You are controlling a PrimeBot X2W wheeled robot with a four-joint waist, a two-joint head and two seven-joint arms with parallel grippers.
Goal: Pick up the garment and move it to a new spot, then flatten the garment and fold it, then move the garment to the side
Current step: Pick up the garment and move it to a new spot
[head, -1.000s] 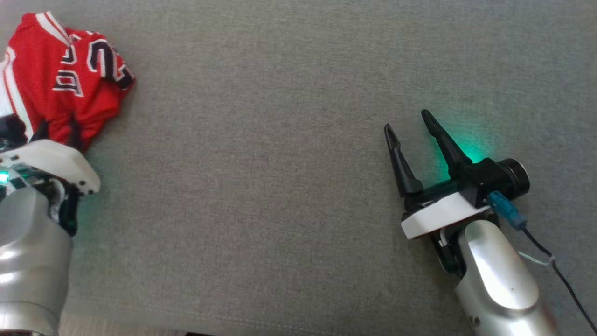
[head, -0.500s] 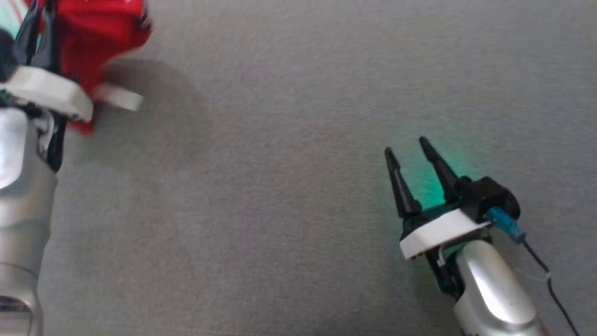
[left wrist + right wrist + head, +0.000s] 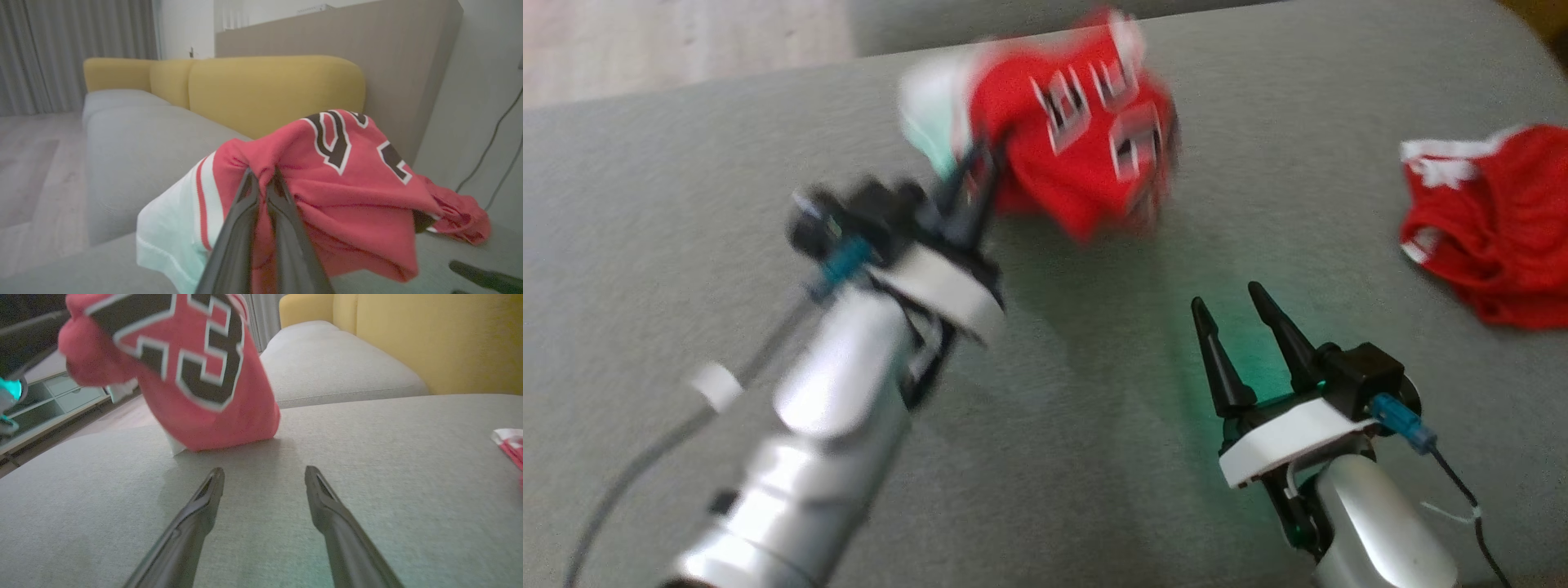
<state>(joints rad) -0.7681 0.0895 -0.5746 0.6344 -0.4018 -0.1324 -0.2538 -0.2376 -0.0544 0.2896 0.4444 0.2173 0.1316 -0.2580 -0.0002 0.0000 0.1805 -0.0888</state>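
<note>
Our left gripper (image 3: 978, 163), its two dark fingers pinched narrow on a bunch of cloth, holds the red sports jersey with black-and-white numerals and a white side panel (image 3: 1086, 147) over the grey fabric sofa cushion (image 3: 686, 212). The jersey hangs crumpled beyond the fingertips, and its lower edge seems to brush the cushion. Bunched like this, it shows no clear long axis. Our right gripper (image 3: 1227, 298) sits low over the cushion, fingers spread wide and holding nothing. The jersey lies ahead of them and to their left, near but apart. A second crumpled red cloth (image 3: 1494, 229) lies well off to the right. We judge the bare cushion between our grippers the likely set-down spot.
</note>
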